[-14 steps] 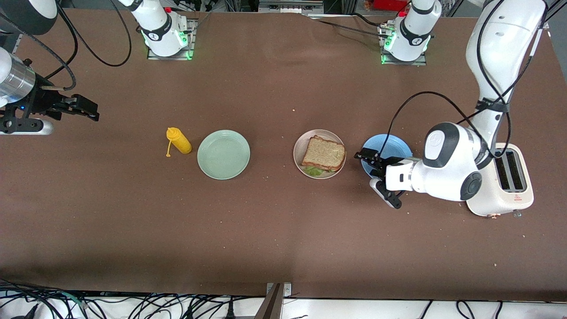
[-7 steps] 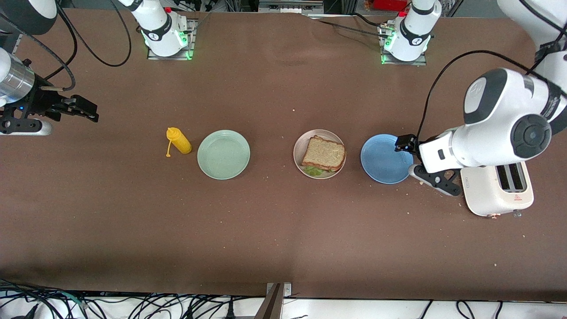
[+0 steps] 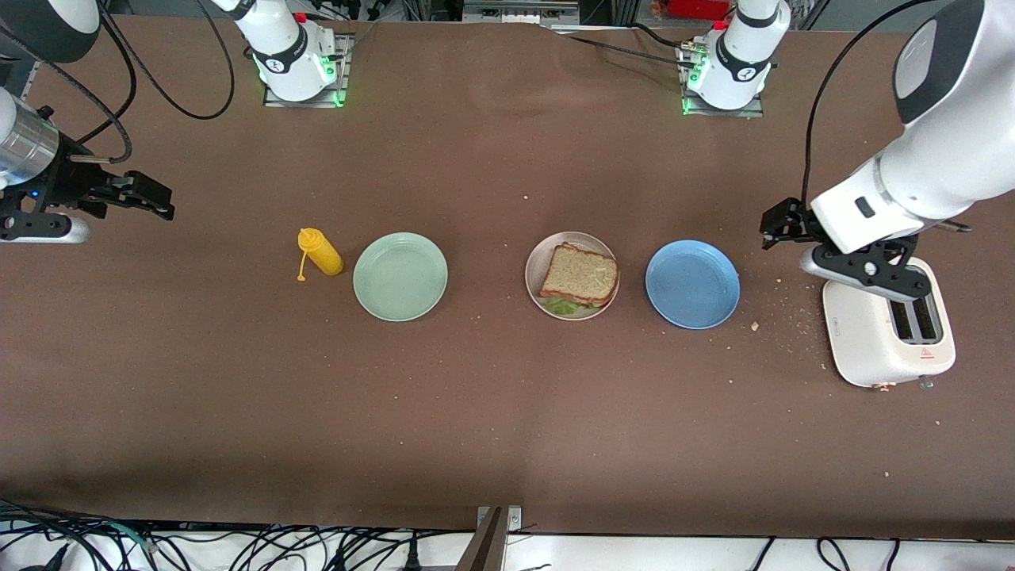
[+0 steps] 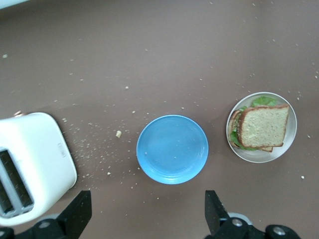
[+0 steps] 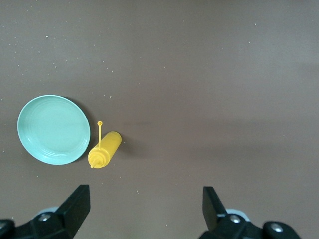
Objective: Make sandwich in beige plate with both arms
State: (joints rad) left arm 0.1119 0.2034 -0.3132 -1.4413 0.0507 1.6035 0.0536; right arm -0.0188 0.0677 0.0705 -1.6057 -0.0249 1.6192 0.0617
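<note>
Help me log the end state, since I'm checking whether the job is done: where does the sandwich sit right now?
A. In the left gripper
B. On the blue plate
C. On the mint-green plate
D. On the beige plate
D. The sandwich rests on the beige plate, lettuce showing at its edge, while the blue plate and the mint-green plate hold nothing, and the left gripper is open.
</note>
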